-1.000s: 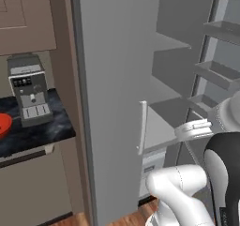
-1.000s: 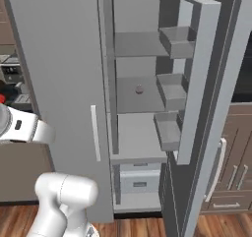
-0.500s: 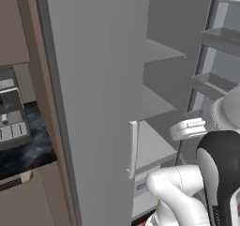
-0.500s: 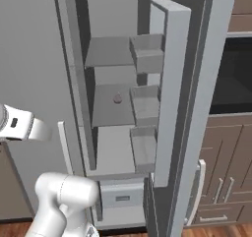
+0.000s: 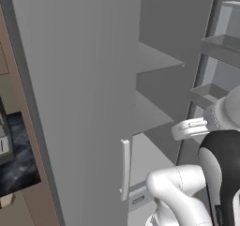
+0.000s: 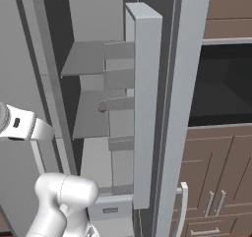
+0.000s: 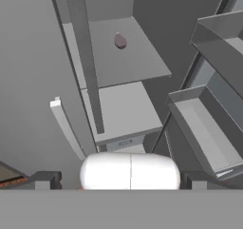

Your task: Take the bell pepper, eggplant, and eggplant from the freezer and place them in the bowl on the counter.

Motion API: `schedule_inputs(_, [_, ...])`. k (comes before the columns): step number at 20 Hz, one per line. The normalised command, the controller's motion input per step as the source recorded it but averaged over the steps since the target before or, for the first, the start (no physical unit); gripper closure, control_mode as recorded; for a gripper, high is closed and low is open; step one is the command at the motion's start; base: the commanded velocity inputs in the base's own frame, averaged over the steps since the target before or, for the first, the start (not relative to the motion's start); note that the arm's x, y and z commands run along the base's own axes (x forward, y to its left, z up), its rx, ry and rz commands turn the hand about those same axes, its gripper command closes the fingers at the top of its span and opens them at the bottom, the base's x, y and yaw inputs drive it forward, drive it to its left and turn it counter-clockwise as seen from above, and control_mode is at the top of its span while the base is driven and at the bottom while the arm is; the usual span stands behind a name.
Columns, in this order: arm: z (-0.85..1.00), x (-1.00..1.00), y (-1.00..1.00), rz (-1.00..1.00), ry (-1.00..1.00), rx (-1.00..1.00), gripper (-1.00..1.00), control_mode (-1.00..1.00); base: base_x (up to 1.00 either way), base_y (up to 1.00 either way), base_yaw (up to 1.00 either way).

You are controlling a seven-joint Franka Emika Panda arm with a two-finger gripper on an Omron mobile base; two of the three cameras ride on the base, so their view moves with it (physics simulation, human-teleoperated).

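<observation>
Only one of the three vegetables still showed in the freezer (image 6: 147,113), whose door stood open. One small dark rounded item (image 7: 120,41), perhaps an eggplant, lay on an inner shelf (image 7: 126,57) at twelve o'clock in the hand view. The pincer (image 7: 118,180) was spread wide and empty, so the last pick-up remained.

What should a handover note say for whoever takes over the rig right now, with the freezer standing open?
Gripper: open, holding nothing, pointed into the open freezer.
Things: a small dark item, too small to identify, sits on a middle freezer shelf. The freezer door is swung open. A strip of the counter is at the left edge of the left base view.
Done: the freezer is open.
Left: pick the last vegetable and carry it to the bowl; it is not grasped yet.
</observation>
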Motion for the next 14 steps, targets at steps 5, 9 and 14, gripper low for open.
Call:
schedule_inputs(5, [0.00, 0.00, 0.00, 0.00, 0.00, 0.00, -1.00, 1.00, 1.00, -0.16, 0.00])
schedule_inputs(9, [0.00, 0.00, 0.00, 0.00, 0.00, 0.00, -1.00, 1.00, 0.70, 0.00, 0.05])
schedule_inputs(14, [0.00, 0.00, 0.00, 0.00, 0.00, 0.00, -1.00, 1.00, 0.29, 0.00, 0.07])
